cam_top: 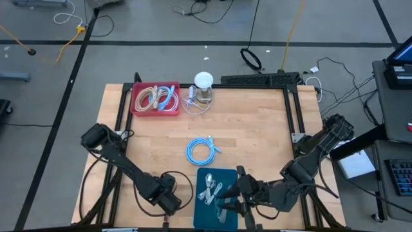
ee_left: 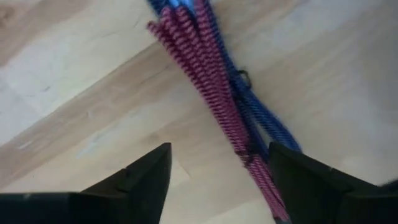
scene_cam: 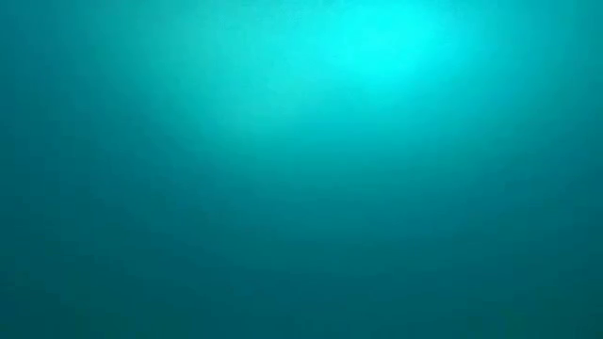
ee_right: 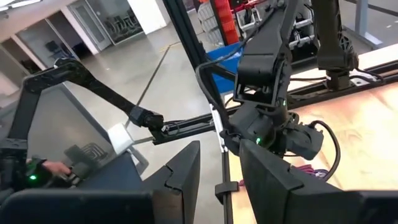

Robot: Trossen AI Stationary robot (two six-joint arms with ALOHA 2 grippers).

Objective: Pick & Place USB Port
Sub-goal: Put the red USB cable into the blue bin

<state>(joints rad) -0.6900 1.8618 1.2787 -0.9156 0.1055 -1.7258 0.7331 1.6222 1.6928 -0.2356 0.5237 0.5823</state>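
Observation:
A braided USB cable bundle, red and blue strands, lies on the wooden table. My left gripper points down over it near the table's near edge, open, one finger on each side of the bundle. The strands run close by one finger. My right gripper is held level above the teal tray and points toward the left arm. Its fingers stand apart with nothing between them. The low view is filled with plain teal and shows nothing. My left gripper straddles the red and blue cable from above, its fingers across the strands. The red strand passes right beside one finger. Whether that finger touches it, I cannot tell. The cable lies flat on the table.
A coiled light-blue cable lies at the table's middle. The teal tray at the near edge holds white cables. A red tray with several cables and a white holder stand at the far edge.

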